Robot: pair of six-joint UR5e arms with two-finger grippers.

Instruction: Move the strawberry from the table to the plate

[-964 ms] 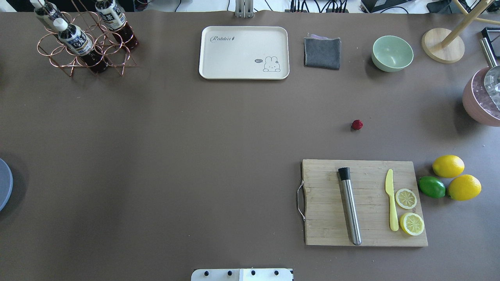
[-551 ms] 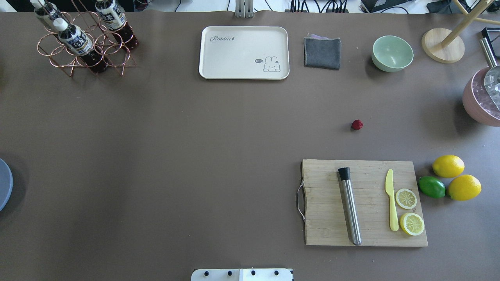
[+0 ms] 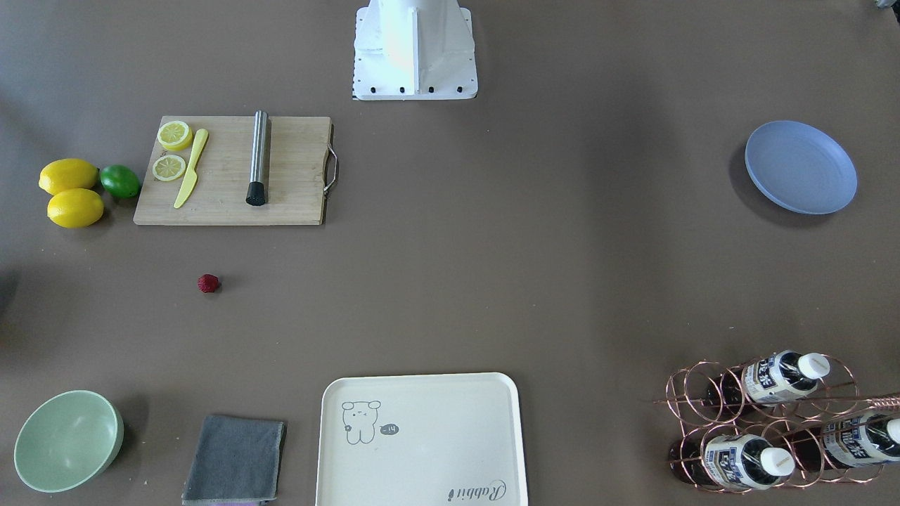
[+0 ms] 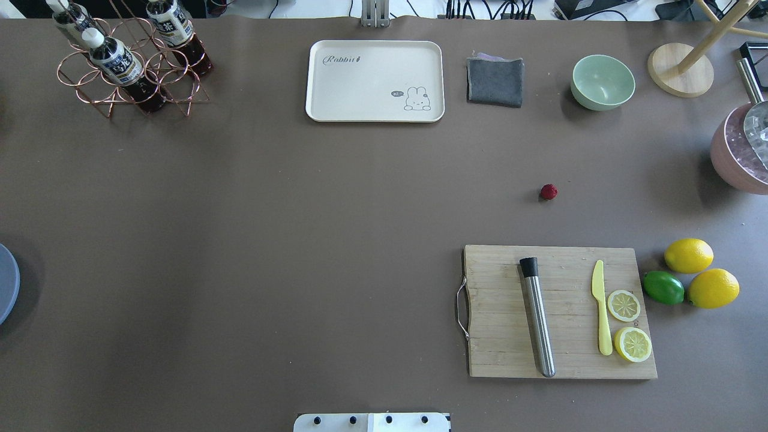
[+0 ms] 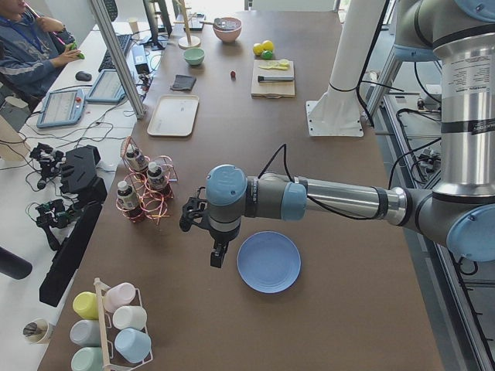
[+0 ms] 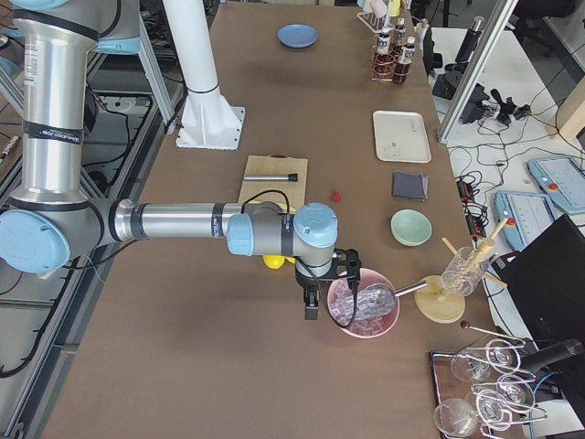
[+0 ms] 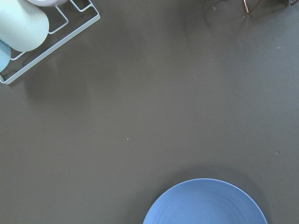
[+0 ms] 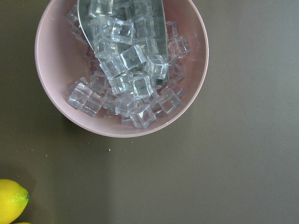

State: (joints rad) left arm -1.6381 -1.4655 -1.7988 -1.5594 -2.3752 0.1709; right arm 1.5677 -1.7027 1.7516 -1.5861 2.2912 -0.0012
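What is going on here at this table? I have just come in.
No arm touches the strawberry yet. It lies alone on the table, just beyond the cutting board. The plate at the robot's left end is empty. The left arm's fingers hang beside the plate. The right arm's fingers hang by the pink bowl of ice. Whether they are open cannot be told.

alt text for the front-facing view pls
A small red strawberry lies on the brown table at left, just below a wooden cutting board; the blue plate sits far off at upper right. No robot arm shows, only its white base at top.
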